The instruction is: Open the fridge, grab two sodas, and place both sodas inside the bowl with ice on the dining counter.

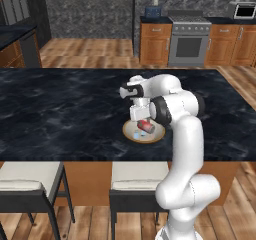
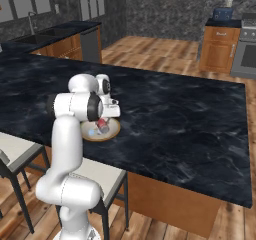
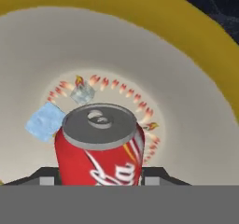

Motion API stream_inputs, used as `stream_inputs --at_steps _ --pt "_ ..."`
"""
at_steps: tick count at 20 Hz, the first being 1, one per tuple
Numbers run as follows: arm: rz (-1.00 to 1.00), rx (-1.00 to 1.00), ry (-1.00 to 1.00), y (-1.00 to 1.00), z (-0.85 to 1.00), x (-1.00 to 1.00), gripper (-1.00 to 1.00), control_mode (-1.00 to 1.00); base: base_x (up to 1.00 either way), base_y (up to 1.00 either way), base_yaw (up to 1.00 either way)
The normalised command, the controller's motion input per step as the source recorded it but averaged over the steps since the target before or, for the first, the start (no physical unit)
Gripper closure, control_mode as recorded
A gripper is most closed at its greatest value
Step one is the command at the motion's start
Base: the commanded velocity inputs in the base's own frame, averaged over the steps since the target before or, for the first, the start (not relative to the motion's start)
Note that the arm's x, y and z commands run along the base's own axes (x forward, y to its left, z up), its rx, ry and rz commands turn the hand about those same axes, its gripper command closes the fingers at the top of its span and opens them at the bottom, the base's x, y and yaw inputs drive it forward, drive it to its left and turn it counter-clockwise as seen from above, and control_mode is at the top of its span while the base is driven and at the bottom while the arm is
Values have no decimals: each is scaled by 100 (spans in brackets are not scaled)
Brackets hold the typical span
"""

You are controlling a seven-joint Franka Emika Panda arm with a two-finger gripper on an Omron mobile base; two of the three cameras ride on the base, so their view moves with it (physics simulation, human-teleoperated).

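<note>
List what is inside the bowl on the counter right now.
In the bowl: one red soda can between the gripper's fingers, and two ice cubes beside it. The can hides the bowl floor beneath it, so anything there cannot be seen.

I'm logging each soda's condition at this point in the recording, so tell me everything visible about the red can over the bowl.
The small red cylindrical soda can has a silver top with a pull tab and white script lettering on its side. It looks like intact, undented metal. It sits between the two dark fingertips of the gripper, one at each side, low over the pale inside of the tan-rimmed bowl, beside bluish ice cubes. From the base views it hangs tilted. Whether it touches the bowl's floor cannot be told.
</note>
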Motion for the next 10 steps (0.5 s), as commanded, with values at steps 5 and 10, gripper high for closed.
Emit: stream_inputs --at_steps 5,10 --pt "1 0 0 0 -18 -8 -100 -100 0 0 0" --pt "0 1 0 5 -4 -2 -100 -100 0 0 0"
